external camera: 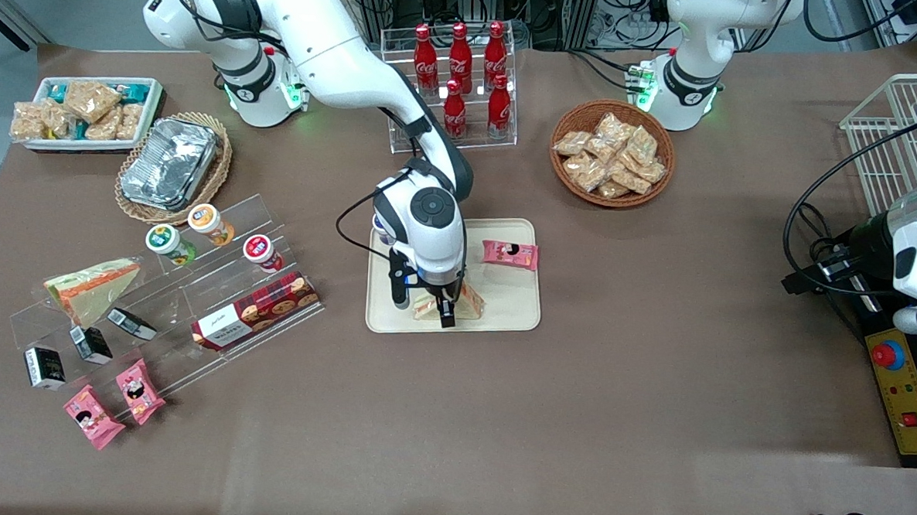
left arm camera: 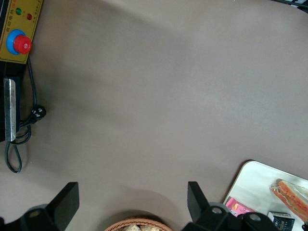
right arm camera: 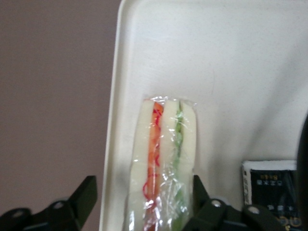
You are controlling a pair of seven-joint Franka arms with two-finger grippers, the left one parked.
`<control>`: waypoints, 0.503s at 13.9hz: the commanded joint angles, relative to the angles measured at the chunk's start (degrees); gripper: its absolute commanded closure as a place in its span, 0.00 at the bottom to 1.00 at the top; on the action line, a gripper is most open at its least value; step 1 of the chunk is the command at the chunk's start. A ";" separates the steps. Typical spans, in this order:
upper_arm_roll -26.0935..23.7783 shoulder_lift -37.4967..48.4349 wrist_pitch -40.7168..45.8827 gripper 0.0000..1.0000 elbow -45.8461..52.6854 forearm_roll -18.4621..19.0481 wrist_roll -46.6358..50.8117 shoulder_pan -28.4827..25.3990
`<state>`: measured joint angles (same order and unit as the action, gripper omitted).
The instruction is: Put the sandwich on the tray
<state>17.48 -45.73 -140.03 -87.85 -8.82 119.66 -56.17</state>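
Note:
The sandwich (external camera: 470, 300), a clear-wrapped wedge with orange-red and green filling stripes (right arm camera: 163, 159), lies on the cream tray (external camera: 507, 306) near the tray edge closest to the front camera. My right gripper (external camera: 427, 309) hangs low over it, open. Its black fingers (right arm camera: 86, 192) straddle the wedge (right arm camera: 143, 195): one stands clear of the wrap, the other sits close against it. The tray rim (right arm camera: 111, 144) runs alongside the sandwich. The parked arm's wrist view catches a tray corner (left arm camera: 250, 180) and the sandwich end (left arm camera: 293, 197).
A pink snack packet (external camera: 510, 253) and a small black packet (right arm camera: 269, 185) also lie on the tray. A second wedge (external camera: 89, 288) rests on the acrylic stand (external camera: 193, 308) toward the working arm's end. Cola bottles (external camera: 460, 72) and a snack basket (external camera: 612, 152) stand farther back.

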 commanded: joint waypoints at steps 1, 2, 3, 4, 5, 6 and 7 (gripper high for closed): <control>0.10 2.21 5.09 0.01 1.10 0.47 -3.97 0.45; 0.10 3.36 7.20 0.01 1.10 0.47 -5.73 0.45; 0.10 4.59 9.92 0.01 1.10 0.47 -7.66 0.45; 0.10 5.99 12.56 0.01 1.10 0.38 -10.21 0.45; 0.10 7.14 14.33 0.01 1.01 0.38 -12.67 0.45; 0.02 8.54 15.74 0.01 1.10 0.38 -14.43 0.45; 0.10 9.86 16.88 0.01 1.10 0.38 -16.02 0.97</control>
<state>17.72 -39.27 -126.46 -86.20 -8.82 107.29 -55.93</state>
